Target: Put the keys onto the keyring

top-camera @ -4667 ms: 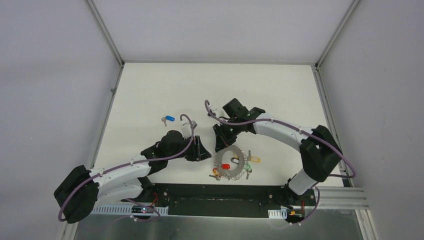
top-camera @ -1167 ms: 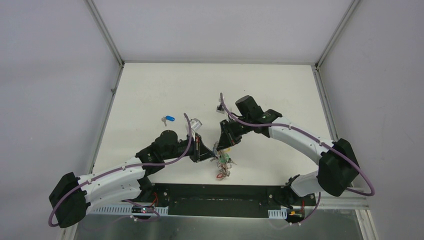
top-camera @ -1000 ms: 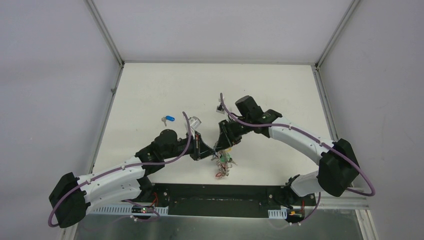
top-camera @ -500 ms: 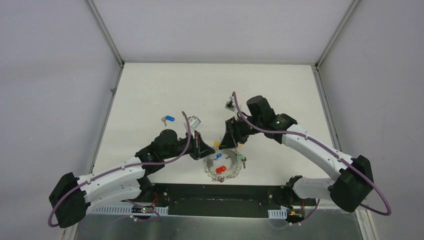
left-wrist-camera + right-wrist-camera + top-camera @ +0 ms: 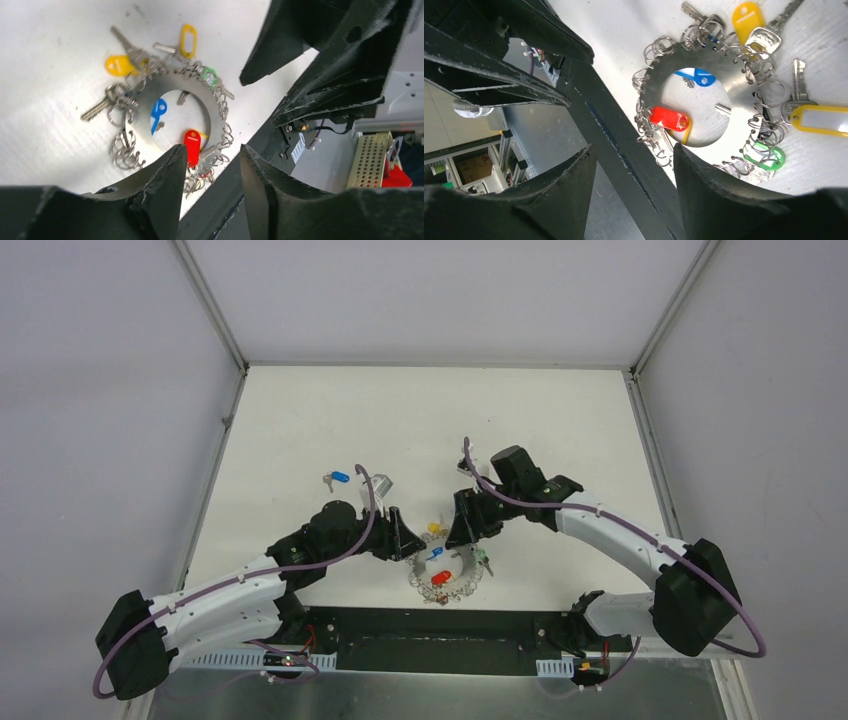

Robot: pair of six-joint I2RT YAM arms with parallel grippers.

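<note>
The keyring [image 5: 447, 578] is a flat silvery ring edged with small wire loops. It lies on the white table close to the front edge. Red [image 5: 191, 142], blue [image 5: 159, 107], green [image 5: 210, 75] and yellow [image 5: 118, 65] tagged keys cluster on and around it. The right wrist view shows the keyring [image 5: 739, 90] with the same tags. A loose blue-tagged key [image 5: 335, 478] lies apart at the back left. My left gripper [image 5: 212, 155] hovers open just left of the ring, with nothing between its fingers. My right gripper [image 5: 634, 150] hovers open just right of it, also empty.
A black rail [image 5: 430, 630] runs along the table's front edge right beside the keyring. Grey enclosure walls stand on the left, right and back. The two gripper heads sit close together above the ring.
A second ago the keyring hung bunched up between both grippers. It now lies spread flat on the table. Both grippers have opened and let it go.
</note>
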